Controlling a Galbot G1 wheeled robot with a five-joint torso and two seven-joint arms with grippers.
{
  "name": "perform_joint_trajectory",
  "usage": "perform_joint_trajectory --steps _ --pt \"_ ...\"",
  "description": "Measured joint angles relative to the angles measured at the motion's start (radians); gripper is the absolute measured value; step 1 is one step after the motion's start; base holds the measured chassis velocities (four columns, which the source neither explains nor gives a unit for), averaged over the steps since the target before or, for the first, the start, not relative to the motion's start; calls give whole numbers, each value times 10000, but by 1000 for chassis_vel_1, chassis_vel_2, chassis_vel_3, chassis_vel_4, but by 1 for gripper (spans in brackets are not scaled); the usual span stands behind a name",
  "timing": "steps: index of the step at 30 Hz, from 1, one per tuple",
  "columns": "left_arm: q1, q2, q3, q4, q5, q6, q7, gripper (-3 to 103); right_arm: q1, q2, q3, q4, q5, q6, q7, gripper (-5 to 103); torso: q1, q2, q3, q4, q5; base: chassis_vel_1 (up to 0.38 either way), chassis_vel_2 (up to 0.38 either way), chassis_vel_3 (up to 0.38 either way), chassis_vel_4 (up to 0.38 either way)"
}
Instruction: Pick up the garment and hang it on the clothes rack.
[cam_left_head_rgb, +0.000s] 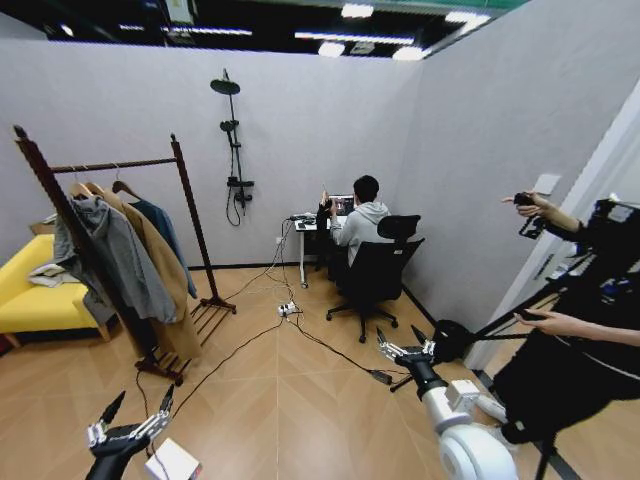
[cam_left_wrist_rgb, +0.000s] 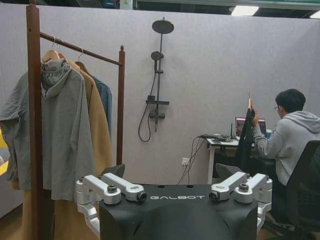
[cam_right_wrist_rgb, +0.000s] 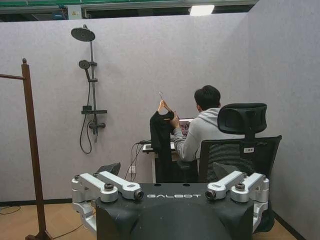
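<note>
The garment (cam_left_head_rgb: 323, 214) is black and hangs from a wooden hanger that a seated person's hand holds up beside the desk at the back of the room. It also shows as the garment (cam_right_wrist_rgb: 161, 131) and the garment (cam_left_wrist_rgb: 245, 142) in the wrist views. The clothes rack (cam_left_head_rgb: 116, 164) stands at the left, its post (cam_left_wrist_rgb: 33, 100) close in the left wrist view and its other post (cam_right_wrist_rgb: 30, 135) in the right wrist view. My left gripper (cam_left_head_rgb: 140, 400) and right gripper (cam_left_head_rgb: 398, 335) are low in front of me, both open and empty, far from the garment.
A grey hooded jacket (cam_left_head_rgb: 120, 255), a tan coat (cam_left_head_rgb: 160, 260) and a blue jacket (cam_left_head_rgb: 168, 232) hang on the rack. A yellow sofa (cam_left_head_rgb: 30, 295) sits behind it. Cables and a power strip (cam_left_head_rgb: 289, 309) cross the floor. An office chair (cam_left_head_rgb: 375, 270) and a tripod with a person (cam_left_head_rgb: 570, 330) stand at the right.
</note>
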Motion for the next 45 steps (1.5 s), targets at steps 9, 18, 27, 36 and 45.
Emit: perform_joint_trajectory --steps 9,18,27,36,45 --pt "0 0 0 0 0 0 0 100 13 -6 80 -15 -12 51 -179 100 -1 0 0 -1 0 0 0 0 0" --pt "1 -1 0 0 0 0 0 100 -62 -5 143 -97 -116 294 -479 100 -4 2 -1 0 0 -57 65 64 -52" --pt "1 0 0 0 0 0 0 100 -121 -29 152 -68 -137 368 -497 100 -1 1 -1 -1 0 -206 210 195 -205" --pt "1 -1 0 0 0 0 0 100 -144 -18 150 -28 -158 417 -525 100 0 0 0 1 1 -307 295 295 -303" --pt "0 0 1 0 0 0 1 100 -161 54 117 3 -312 424 -567 100 4 -2 1 -2 -2 -362 361 365 -366"
